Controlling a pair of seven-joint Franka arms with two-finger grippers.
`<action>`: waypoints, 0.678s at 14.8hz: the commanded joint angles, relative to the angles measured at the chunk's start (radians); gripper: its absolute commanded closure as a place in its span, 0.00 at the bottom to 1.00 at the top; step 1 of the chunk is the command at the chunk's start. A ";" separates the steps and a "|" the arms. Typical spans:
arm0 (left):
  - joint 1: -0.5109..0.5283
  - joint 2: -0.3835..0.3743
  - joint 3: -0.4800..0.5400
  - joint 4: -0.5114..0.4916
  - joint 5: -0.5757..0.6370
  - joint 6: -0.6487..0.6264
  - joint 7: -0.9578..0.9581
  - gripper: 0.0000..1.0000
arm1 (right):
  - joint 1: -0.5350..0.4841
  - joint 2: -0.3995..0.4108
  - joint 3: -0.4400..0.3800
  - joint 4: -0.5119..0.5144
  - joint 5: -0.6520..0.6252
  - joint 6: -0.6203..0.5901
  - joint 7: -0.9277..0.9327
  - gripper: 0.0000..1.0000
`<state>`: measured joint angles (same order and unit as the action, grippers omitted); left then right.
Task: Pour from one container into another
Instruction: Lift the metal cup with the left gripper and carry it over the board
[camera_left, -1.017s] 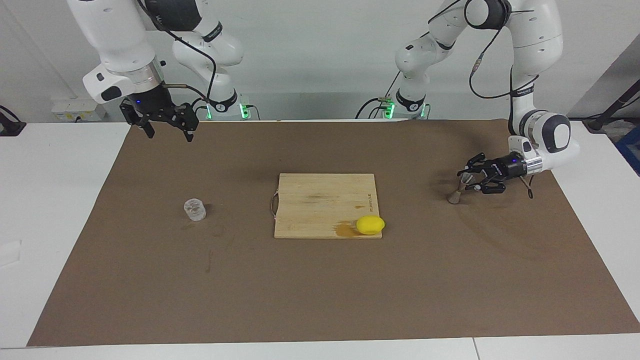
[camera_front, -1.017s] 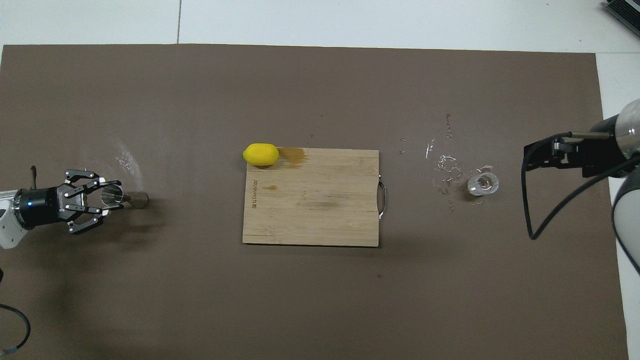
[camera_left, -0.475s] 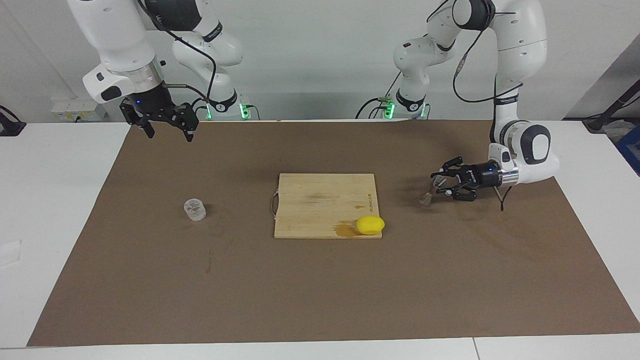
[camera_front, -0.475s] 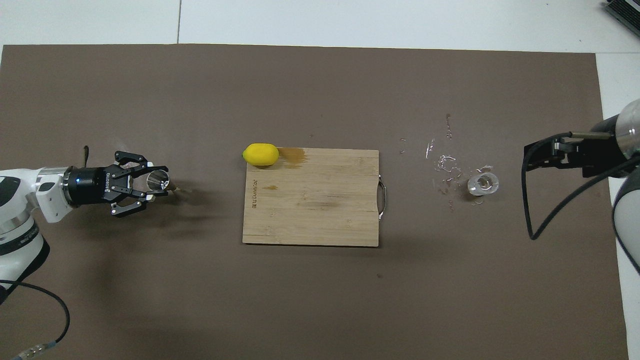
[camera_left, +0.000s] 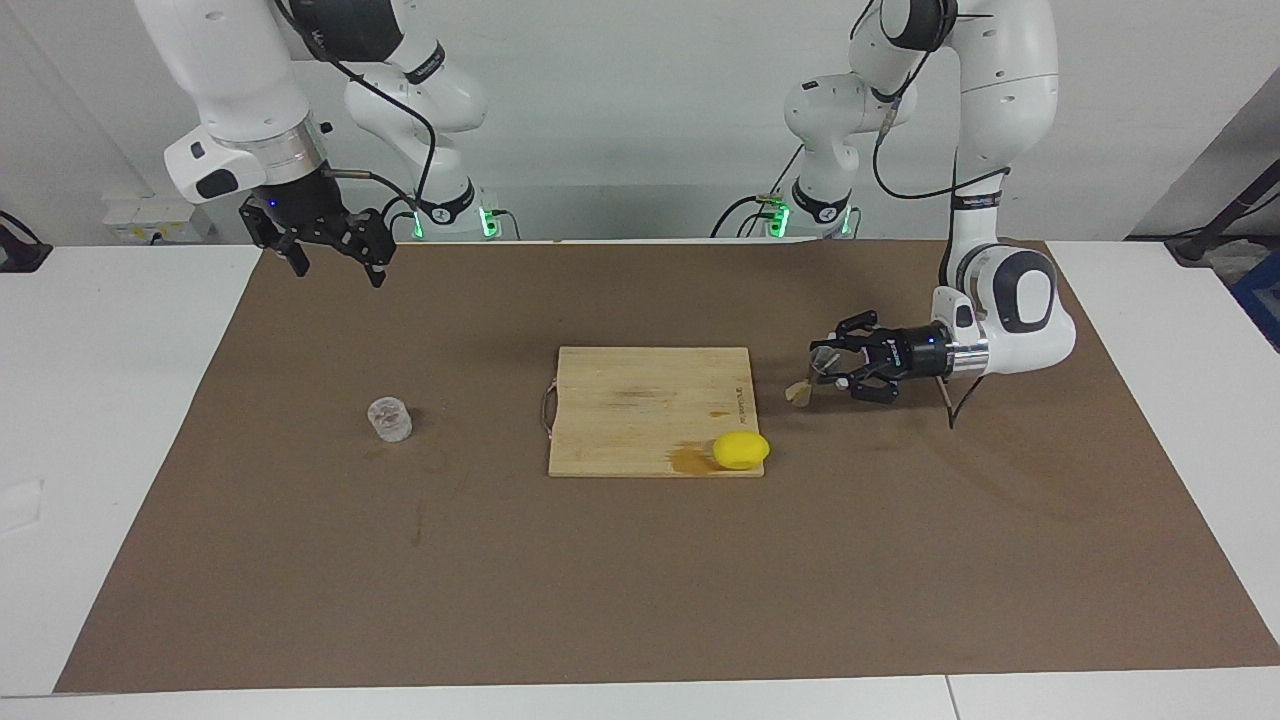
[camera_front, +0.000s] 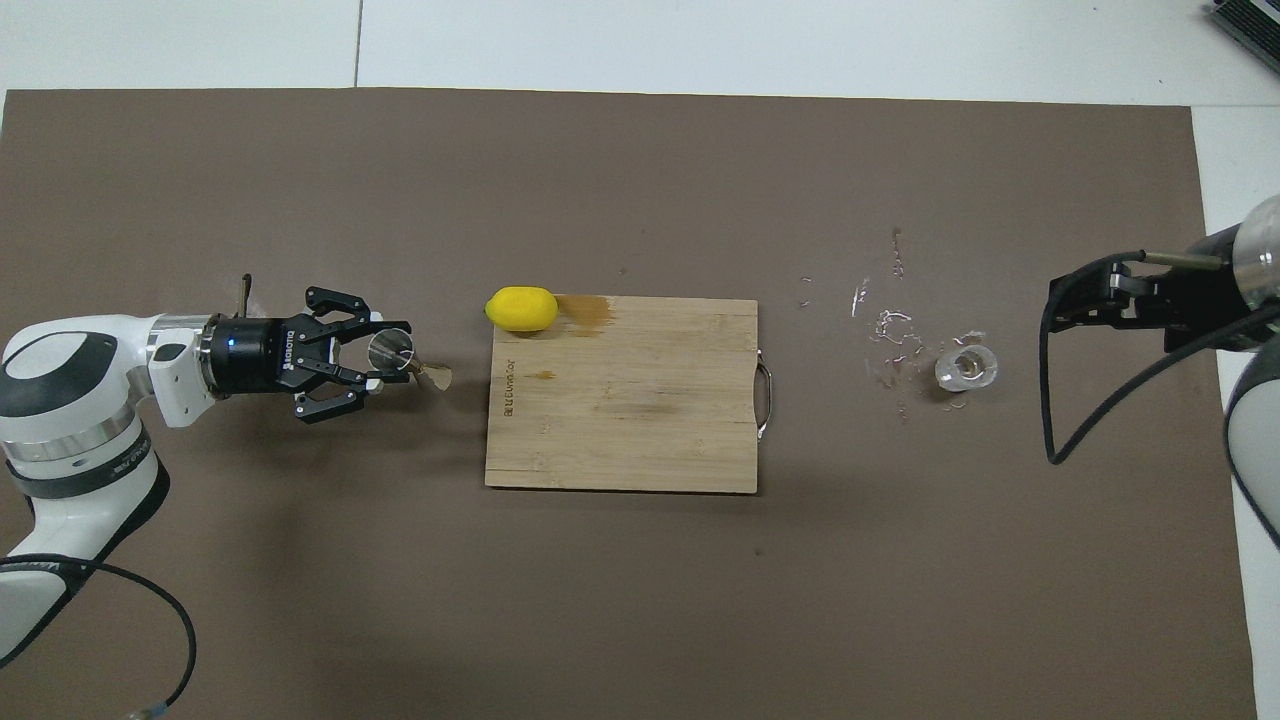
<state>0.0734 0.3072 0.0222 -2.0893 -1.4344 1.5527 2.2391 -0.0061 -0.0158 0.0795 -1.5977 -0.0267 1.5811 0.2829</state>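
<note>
We carry the small silver-grey hourglass-shaped metal jigger (camera_left: 808, 383) in our left gripper (camera_left: 826, 367), jaws clamped on it. Over the last second it has travelled from the left arm's end of the brown mat (camera_left: 640, 580) to just beside the wooden cutting board (camera_left: 640, 400), closing on the ribbed clear glass cup (camera_left: 389, 419), which stands toward the right arm's end. Our right gripper (camera_left: 330, 262) waits aloft, jaws parted. No pouring yet.

robot arms: 2 | grippers: 2 — left gripper (camera_left: 822, 368), right gripper (camera_left: 330, 268) | metal jigger (camera_left: 806, 385): 1 | ribbed clear glass cup (camera_left: 390, 419): 1 | wooden cutting board (camera_left: 640, 400): 1 | lemon (camera_left: 741, 450): 1 | brown table mat (camera_left: 640, 580): 1
</note>
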 joint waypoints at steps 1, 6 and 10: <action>-0.133 -0.074 0.013 -0.077 -0.114 0.117 -0.022 0.71 | -0.003 -0.020 0.003 -0.034 -0.002 0.045 0.021 0.00; -0.329 -0.074 0.008 -0.064 -0.276 0.308 -0.038 0.70 | -0.003 -0.020 0.005 -0.036 0.002 0.042 0.106 0.00; -0.417 -0.083 -0.001 -0.054 -0.339 0.412 -0.064 0.70 | -0.006 -0.020 0.005 -0.036 0.030 0.030 0.246 0.00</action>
<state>-0.2952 0.2581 0.0128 -2.1287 -1.7263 1.9085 2.1947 -0.0053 -0.0158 0.0818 -1.6058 -0.0191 1.6014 0.4554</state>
